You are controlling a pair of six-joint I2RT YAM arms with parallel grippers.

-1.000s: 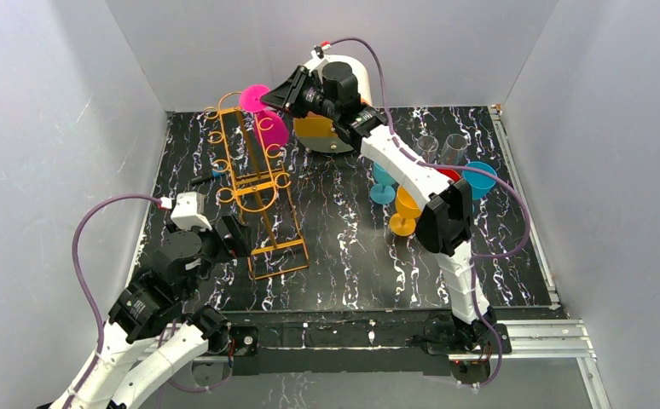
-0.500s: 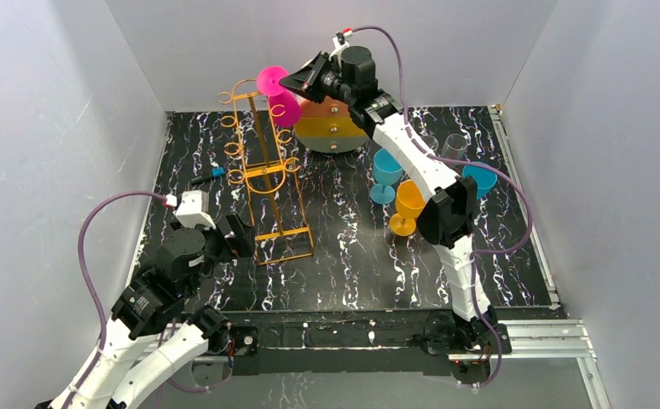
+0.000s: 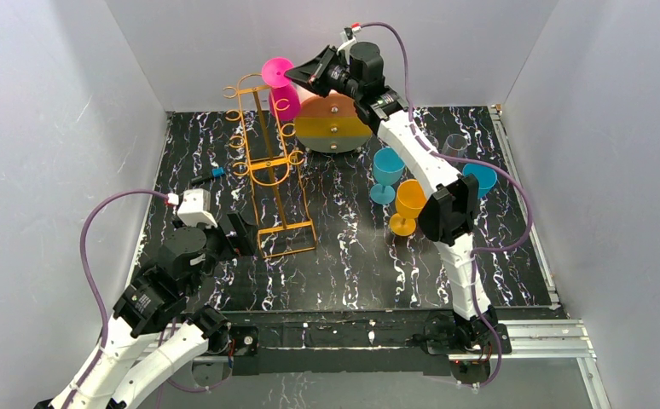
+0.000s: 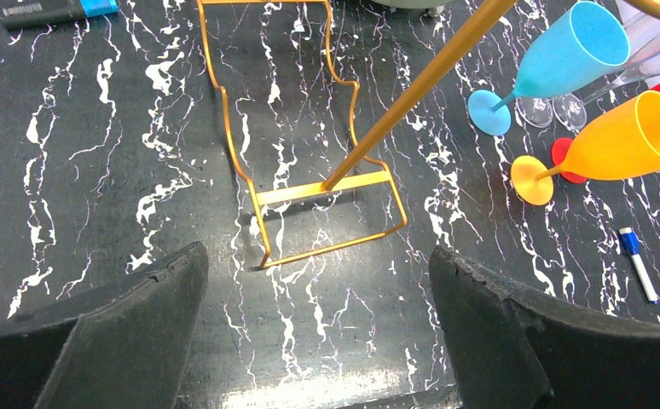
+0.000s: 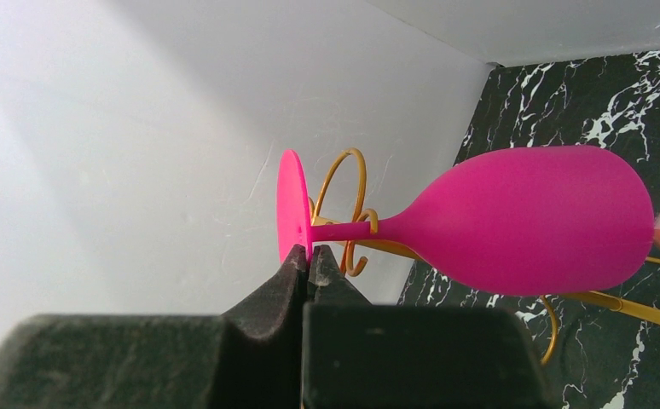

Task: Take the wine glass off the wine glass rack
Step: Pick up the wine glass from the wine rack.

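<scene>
Sideways, wine glass (image 5: 523, 221) foot-edge pinched in right pincer (image 5: 308, 254).

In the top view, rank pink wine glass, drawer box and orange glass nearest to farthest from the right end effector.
1. pink wine glass, gripped by its foot, back left.
2. round drawer box, back centre.
3. orange wine glass, right of centre.

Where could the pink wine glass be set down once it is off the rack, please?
The widest bare patch of table lies between the wine glass rack's base and the orange glass, toward the near edge. The right rear is crowded: blue glasses and clear glasses.
</scene>
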